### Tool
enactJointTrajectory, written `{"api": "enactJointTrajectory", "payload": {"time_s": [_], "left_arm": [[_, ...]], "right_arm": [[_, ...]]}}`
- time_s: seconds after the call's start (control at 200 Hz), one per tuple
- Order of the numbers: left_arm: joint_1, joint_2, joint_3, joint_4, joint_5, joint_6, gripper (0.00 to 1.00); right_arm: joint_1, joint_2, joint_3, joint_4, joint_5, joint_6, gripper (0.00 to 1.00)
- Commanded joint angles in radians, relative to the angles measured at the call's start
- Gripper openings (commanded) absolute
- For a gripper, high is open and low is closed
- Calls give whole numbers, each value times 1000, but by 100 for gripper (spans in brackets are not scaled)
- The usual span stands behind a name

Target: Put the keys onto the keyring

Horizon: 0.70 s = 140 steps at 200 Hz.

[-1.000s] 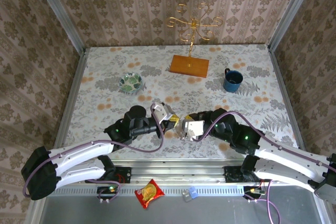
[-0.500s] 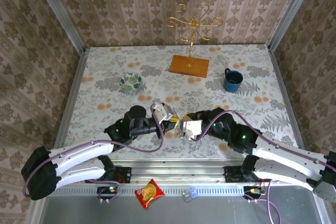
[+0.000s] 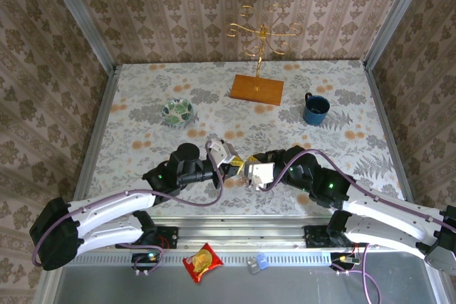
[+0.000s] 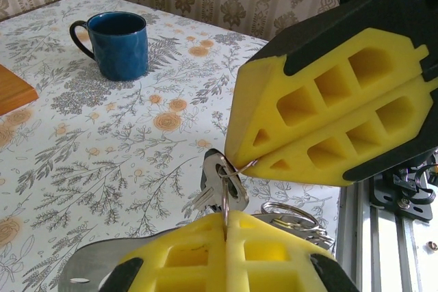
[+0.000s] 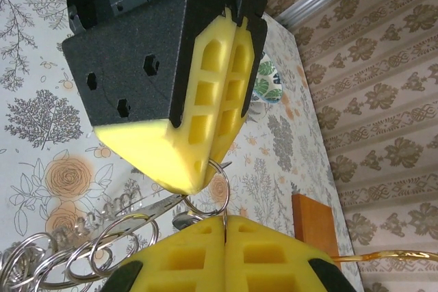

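Observation:
Both grippers meet above the near middle of the table. In the left wrist view my left gripper [image 4: 226,220] is shut on the thin metal ring of the keyring [image 4: 225,200]. A silver key [image 4: 217,184] hangs on that ring, its blade pointing down-left. My right gripper [image 4: 254,162] pinches the same ring's wire from the upper right. In the right wrist view my right gripper [image 5: 224,220] is shut on the ring [image 5: 226,193], with the left gripper [image 5: 209,163] just above it and the key's blade [image 5: 147,210] to the left. From the top view, the left gripper [image 3: 234,167] and right gripper [image 3: 249,173] nearly touch.
A bunch of linked metal rings [image 5: 61,254] hangs below the grippers [image 4: 294,215]. A blue mug [image 3: 315,109] stands at the right, a patterned bowl [image 3: 177,111] at the left, and a gold wire stand on a wooden base [image 3: 257,89] at the back. A red snack packet [image 3: 203,261] lies off the table's near edge.
The right gripper has edged slightly toward the left one. Both stay shut on the ring.

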Motion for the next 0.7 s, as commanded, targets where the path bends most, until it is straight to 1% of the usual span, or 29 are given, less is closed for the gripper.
{"api": "enactJointTrajectory", "payload": {"time_s": [0.0, 0.305, 0.695], "left_arm": [[-5, -1, 10, 58, 9, -14, 0], [-3, 1, 10, 60, -3, -14, 0], [-3, 0, 9, 71, 18, -14, 0]], "right_arm": [[2, 0, 27, 21, -30, 6, 0], [2, 1, 24, 16, -34, 16, 0], [2, 49, 38, 43, 17, 3, 0]]}}
